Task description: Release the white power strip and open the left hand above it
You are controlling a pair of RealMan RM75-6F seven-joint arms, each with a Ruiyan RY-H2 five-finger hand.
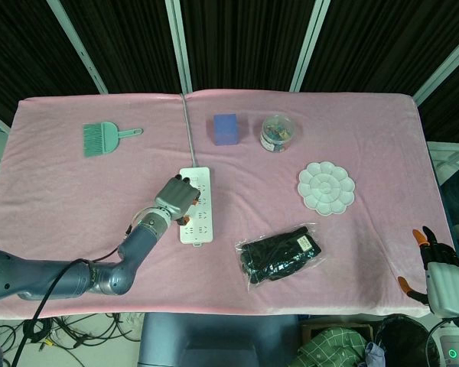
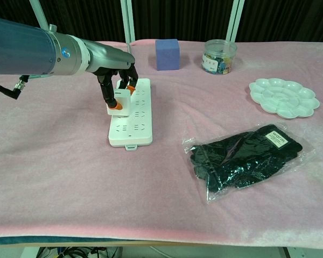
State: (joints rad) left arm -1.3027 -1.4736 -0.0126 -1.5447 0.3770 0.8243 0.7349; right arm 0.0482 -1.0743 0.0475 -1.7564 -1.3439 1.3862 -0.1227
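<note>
We see our left hand (image 2: 118, 88) gripping the white plug on the power strip, fingers closed around it.

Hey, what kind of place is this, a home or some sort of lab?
Probably a robot test lab: a table under a pink cloth, dark curtained framing behind, and unrelated props laid out, such as a power strip, a paint palette and bagged gloves.

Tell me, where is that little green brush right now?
The green brush lies at the table's far left in the head view, well left of the blue block.
</note>
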